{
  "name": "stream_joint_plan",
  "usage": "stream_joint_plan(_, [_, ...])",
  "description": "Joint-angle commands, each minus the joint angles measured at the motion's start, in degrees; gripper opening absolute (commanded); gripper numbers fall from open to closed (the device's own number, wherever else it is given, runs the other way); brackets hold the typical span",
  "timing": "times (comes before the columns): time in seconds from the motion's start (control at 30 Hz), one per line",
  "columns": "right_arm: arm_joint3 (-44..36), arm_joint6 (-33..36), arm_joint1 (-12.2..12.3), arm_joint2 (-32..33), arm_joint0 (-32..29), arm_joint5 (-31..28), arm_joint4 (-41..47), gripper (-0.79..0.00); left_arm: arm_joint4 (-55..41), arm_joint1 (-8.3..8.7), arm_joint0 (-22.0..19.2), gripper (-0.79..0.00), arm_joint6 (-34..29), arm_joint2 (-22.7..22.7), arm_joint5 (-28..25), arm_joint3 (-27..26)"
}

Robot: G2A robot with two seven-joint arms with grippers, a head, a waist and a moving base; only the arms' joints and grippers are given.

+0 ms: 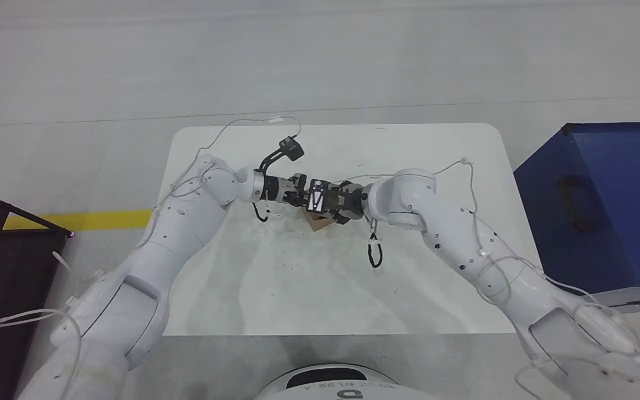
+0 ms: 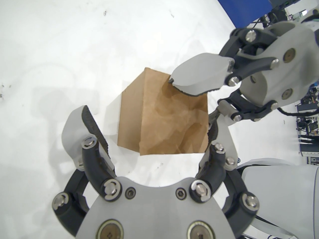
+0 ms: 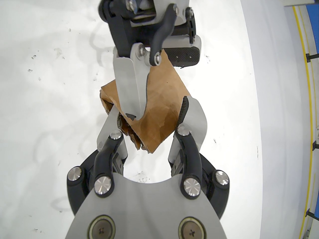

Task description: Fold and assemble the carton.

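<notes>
A small brown carton [image 1: 318, 222] sits at the middle of the white table [image 1: 420, 280], creased and crumpled at one open end [image 3: 124, 128]. My right gripper [image 3: 149, 108] straddles it, with both fingers still open around opposite sides. In the left wrist view one right fingertip [image 2: 197, 75] rests on the carton [image 2: 169, 115]. My left gripper [image 2: 149, 115] faces it from the other side, jaws spread wide. One left finger [image 3: 129, 85] lies across the carton's top face, and the other pad [image 3: 184, 55] stands clear beyond it. Both grippers [image 1: 300, 190] [image 1: 335, 198] meet over the carton.
A blue bin [image 1: 590, 190] stands off the table's right edge. A dark object [image 1: 20, 235] sits on the floor at the left, next to a yellow floor line [image 1: 90, 218]. Bare tabletop surrounds the carton on all sides.
</notes>
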Motion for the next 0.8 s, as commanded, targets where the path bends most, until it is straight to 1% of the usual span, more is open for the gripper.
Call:
stream_joint_plan(0.0, [-0.06, -0.18, -0.01, 0.3, -0.06, -0.24, 0.15, -0.326, -0.05, 0.02, -0.02, 0.0, 0.01, -0.02, -0.07, -0.01])
stream_joint_plan(0.17, [0.18, 0.74, 0.11, 0.92, -0.09, -2.16, 0.3, -0.292, -0.31, 0.11, -0.02, 0.0, -0.14, -0.12, -0.17, 0.18])
stream_joint_plan(0.3, [0.0, 1.03, 0.3, 1.85, -0.23, -2.77, 0.33, -0.311, 0.14, 0.23, -0.07, 0.0, -0.38, -0.09, -0.05, 0.23])
stream_joint_plan(0.4, [0.01, 1.53, 0.21, 1.88, -0.38, -1.67, -0.56, -0.32, 0.88, 0.25, -0.09, 0.0, -0.55, 0.13, 0.31, 0.05])
stream_joint_plan(0.67, [0.34, 2.65, -0.39, 0.81, -0.11, -1.77, -1.4, -0.305, 2.67, 0.28, -0.12, 0.0, -0.65, 0.65, 1.18, -0.42])
stream_joint_plan(0.73, [0.28, 3.04, -0.46, 0.57, 0.05, -2.77, -1.6, -0.292, 3.44, 0.29, -0.12, 0.0, -0.62, 0.83, 1.75, -0.55])
stream_joint_plan(0.77, [0.28, 3.12, -0.48, 0.53, 0.11, -3.47, -1.43, -0.262, 3.57, 0.29, -0.05, 0.0, -0.48, 0.87, 1.91, -0.65])
